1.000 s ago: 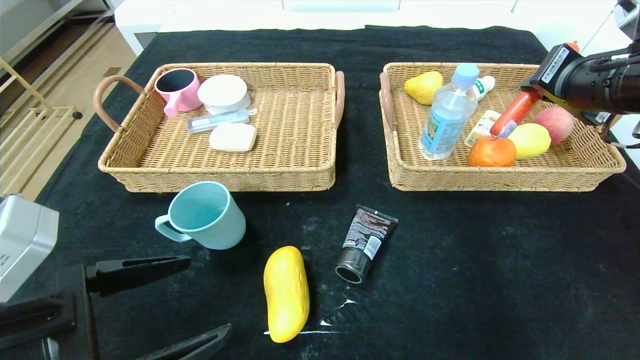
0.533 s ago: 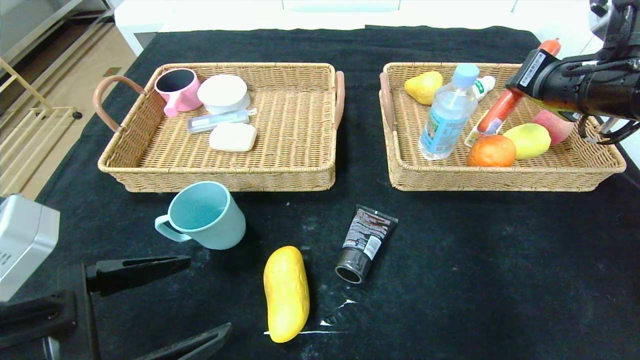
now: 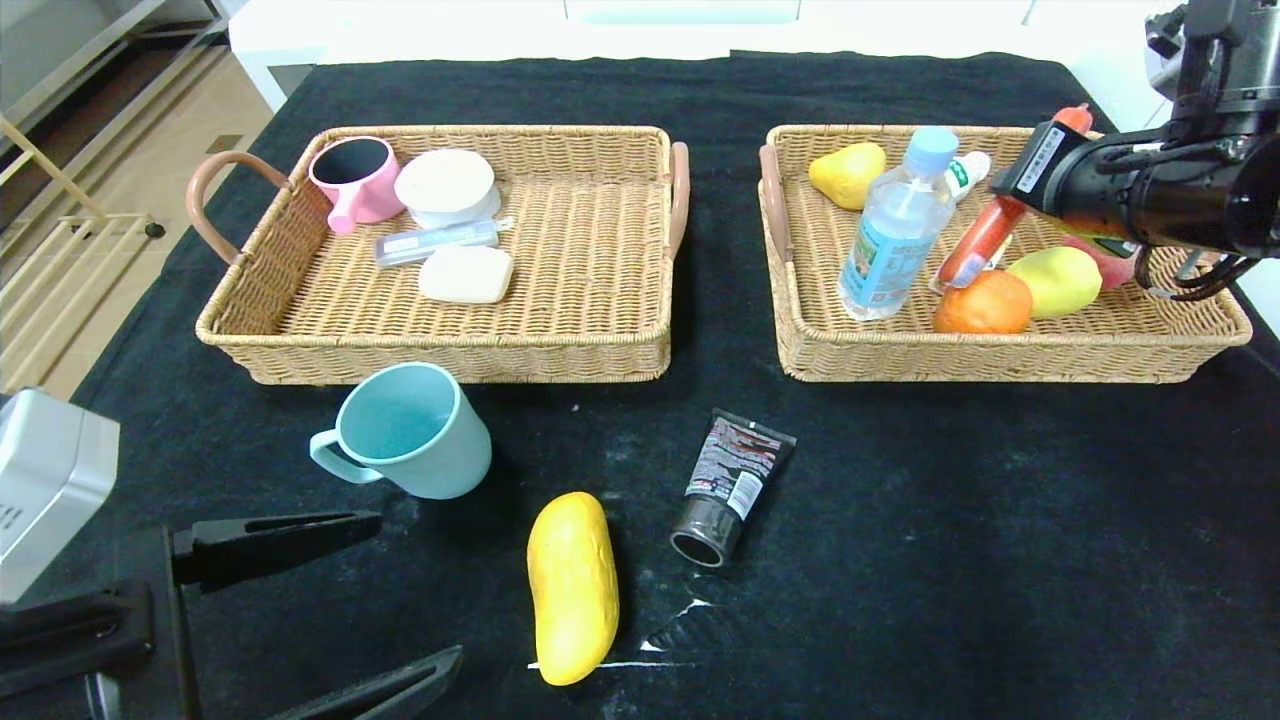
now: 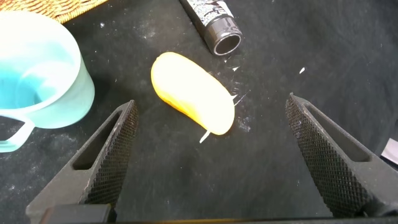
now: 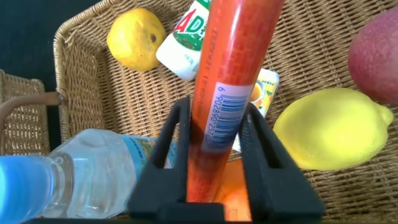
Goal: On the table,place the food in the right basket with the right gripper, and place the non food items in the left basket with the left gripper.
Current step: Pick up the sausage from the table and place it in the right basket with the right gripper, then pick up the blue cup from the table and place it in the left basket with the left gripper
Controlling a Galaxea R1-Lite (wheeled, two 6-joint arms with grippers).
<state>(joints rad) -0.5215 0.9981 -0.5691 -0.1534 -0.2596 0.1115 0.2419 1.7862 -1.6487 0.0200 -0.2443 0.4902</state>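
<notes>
— Head view: where's the sausage (image 3: 978, 245)?
— Over the right basket (image 3: 1190, 335), slanting down toward the bottle (image 3: 895, 230).
— Right wrist view?
— The right gripper (image 5: 214, 140) has its jaws narrowly on the sausage, long axis running between them.
— Left gripper (image 4: 211, 155)?
— Wide open, empty — to the left of the mango (image 4: 193, 93).

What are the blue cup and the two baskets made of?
The pale teal mug looks like smooth matte plastic: even colour, soft sheen, thin moulded handle; it might be ceramic. The left basket and the right basket look like woven wicker or rattan, with tan strands crossing all over and smooth brown loop handles.
</notes>
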